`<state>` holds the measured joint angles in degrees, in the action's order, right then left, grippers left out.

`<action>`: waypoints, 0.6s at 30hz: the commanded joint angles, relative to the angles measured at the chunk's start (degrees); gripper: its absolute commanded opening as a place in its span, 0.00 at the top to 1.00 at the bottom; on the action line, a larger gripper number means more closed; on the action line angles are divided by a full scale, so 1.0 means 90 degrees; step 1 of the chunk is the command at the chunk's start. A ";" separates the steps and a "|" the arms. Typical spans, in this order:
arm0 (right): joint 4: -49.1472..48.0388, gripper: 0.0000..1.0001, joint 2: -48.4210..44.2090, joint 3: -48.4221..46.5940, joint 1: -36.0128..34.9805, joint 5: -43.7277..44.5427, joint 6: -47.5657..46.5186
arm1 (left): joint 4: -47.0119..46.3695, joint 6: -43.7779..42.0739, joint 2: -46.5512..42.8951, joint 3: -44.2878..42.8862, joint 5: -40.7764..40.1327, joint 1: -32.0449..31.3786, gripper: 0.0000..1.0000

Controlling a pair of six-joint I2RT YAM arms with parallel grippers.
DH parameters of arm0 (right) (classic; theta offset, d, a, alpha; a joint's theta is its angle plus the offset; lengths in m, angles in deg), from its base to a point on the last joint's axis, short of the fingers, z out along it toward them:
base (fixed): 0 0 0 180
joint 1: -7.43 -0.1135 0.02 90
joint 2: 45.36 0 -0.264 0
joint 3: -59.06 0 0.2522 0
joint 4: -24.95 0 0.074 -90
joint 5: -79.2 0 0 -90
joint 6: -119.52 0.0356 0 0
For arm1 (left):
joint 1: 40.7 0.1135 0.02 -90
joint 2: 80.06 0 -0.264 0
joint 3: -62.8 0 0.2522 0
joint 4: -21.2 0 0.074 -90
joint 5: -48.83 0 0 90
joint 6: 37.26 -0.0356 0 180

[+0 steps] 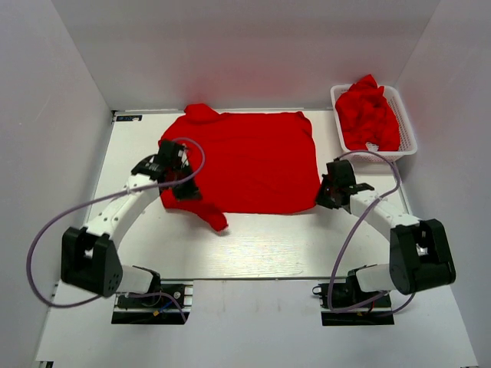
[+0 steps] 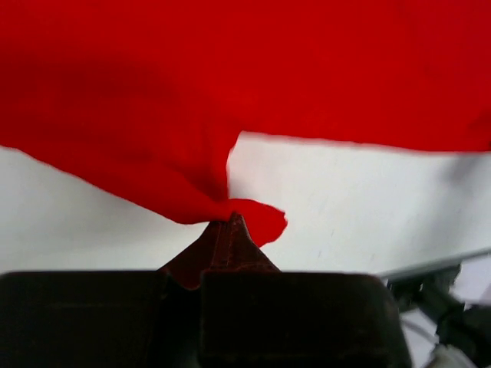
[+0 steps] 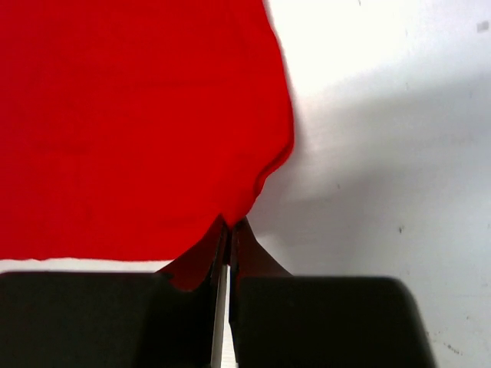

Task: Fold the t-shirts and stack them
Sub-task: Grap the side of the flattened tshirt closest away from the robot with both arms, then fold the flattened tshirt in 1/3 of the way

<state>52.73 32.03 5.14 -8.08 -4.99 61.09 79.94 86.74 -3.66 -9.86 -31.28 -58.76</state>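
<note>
Plain bright red short-sleeved t-shirt spread flat on the white surface, left hand pinching its near-left edge, right hand pinching its near-right corner, crumpled red t-shirts heaped in a white plastic mesh basket at far right.

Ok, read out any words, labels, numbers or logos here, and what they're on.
None can be read.
The spread t-shirt is plain red; the white basket and the red shirts in it show no label.
A small dark patch at the table's far left corner is too small to make out.
</note>
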 commanded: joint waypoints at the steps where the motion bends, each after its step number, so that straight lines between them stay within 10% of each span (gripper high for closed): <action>1: 0.0190 1.00 0.0210 -0.0576 -0.0005 0.0117 -0.0236 | -0.0329 -0.0222 0.0426 -0.0857 -0.0629 0.0044 1.00; 18: 0.1322 1.00 0.1860 -0.3162 0.0034 0.0790 -0.0910 | -0.2222 -0.1453 0.1823 -0.2323 -0.1167 0.0425 1.00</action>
<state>62.17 47.87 -18.71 -8.06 -0.47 54.97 66.01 77.49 12.75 -27.85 -41.83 -55.35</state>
